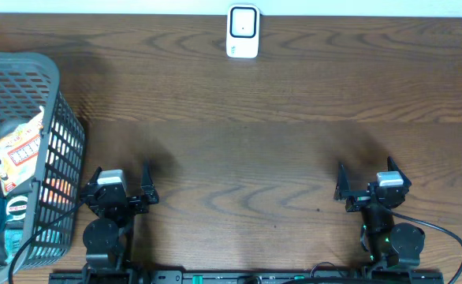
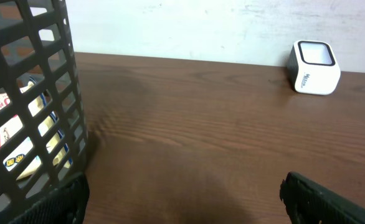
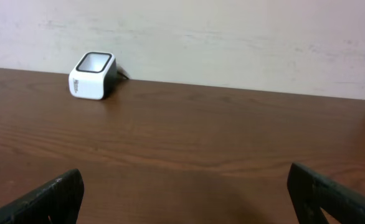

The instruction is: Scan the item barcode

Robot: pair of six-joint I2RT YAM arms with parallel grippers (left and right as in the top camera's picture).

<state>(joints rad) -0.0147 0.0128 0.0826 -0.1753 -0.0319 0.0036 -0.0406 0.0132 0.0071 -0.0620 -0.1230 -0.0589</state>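
A white barcode scanner (image 1: 243, 31) with a dark window stands at the table's far edge; it also shows as the scanner (image 2: 314, 67) in the left wrist view and the scanner (image 3: 93, 75) in the right wrist view. Packaged items (image 1: 16, 150) lie inside the grey basket (image 1: 54, 87) at the left; through the mesh I see the same packets (image 2: 8, 134). My left gripper (image 1: 121, 177) rests open near the front edge, just right of the basket. My right gripper (image 1: 367, 175) stands open at the front right. Nothing lies between either pair of fingers.
The basket wall (image 2: 45, 93) rises close on the left gripper's left side. Bare brown wood (image 1: 247, 150) stretches between the grippers and the scanner. A pale wall (image 3: 232, 37) backs the table.
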